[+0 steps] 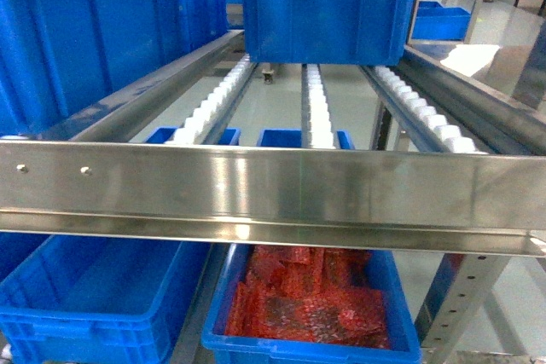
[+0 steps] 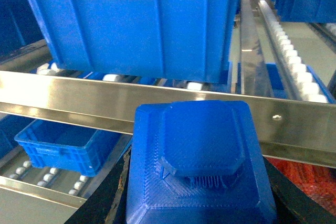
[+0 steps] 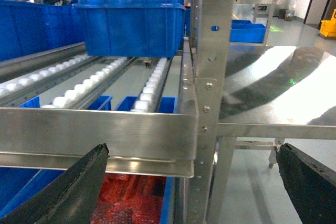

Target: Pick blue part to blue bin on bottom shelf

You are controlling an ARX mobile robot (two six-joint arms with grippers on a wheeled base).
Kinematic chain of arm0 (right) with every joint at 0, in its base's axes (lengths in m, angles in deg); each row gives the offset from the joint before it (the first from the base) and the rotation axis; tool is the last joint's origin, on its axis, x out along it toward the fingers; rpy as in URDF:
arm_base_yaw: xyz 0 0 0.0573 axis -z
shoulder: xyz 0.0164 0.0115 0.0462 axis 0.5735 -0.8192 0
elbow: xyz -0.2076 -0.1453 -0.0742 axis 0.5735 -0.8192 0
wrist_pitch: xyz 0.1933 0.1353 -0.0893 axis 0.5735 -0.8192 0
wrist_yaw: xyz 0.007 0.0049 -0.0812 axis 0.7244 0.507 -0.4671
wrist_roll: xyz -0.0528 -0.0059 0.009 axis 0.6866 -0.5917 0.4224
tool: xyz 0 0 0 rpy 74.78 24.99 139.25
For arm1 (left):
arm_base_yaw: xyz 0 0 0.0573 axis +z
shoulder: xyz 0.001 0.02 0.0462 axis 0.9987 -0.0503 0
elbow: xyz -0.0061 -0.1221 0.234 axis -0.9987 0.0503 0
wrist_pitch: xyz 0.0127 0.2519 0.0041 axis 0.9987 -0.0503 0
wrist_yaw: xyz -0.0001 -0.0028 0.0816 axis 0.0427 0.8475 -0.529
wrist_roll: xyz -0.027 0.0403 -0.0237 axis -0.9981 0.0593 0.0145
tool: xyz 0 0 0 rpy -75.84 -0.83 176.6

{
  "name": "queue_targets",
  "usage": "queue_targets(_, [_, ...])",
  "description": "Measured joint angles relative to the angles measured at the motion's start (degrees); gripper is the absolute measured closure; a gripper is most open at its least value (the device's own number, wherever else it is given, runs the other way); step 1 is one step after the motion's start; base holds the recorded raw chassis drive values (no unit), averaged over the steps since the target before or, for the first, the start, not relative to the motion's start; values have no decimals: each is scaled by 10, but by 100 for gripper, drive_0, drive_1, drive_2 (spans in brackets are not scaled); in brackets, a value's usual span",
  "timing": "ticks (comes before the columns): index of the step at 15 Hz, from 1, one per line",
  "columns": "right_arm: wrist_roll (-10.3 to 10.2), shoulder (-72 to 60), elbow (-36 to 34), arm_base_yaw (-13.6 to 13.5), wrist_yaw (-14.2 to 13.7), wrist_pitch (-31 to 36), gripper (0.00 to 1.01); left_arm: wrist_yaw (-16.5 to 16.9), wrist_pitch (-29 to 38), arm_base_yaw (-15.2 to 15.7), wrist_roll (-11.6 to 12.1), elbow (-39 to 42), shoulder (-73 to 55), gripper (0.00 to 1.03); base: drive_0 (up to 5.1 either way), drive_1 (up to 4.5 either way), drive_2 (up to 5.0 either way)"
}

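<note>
Right up against the left wrist camera sits the blue part [image 2: 199, 166], clamped between the left gripper [image 2: 197, 203] fingers just before a steel rail [image 2: 79, 100]. Below, one blue bin [image 1: 85, 304] stands bare beside another holding red bags [image 1: 311, 296]. Right gripper [image 3: 191, 182] fingers spread wide, holding nothing

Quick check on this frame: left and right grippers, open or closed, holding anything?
Left gripper: jaws closed on the blue part.
Right gripper: jaws spread wide open, nothing between them.
</note>
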State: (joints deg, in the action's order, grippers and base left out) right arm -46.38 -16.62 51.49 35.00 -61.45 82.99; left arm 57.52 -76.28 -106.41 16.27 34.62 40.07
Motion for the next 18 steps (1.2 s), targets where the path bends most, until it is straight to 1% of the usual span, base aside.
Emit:
queue_targets(5, [0,0,0,0,0,0,3,0,-1,0,0,0,0,60,-495,241,241])
queue_targets(6, [0,0,0,0,0,2,3,0,-1,0,0,0,0,60,-328,344,-35])
queue_targets(18, [0,0,0,0,0,1,3,0,-1,2,0,0,1,60,0,0,0])
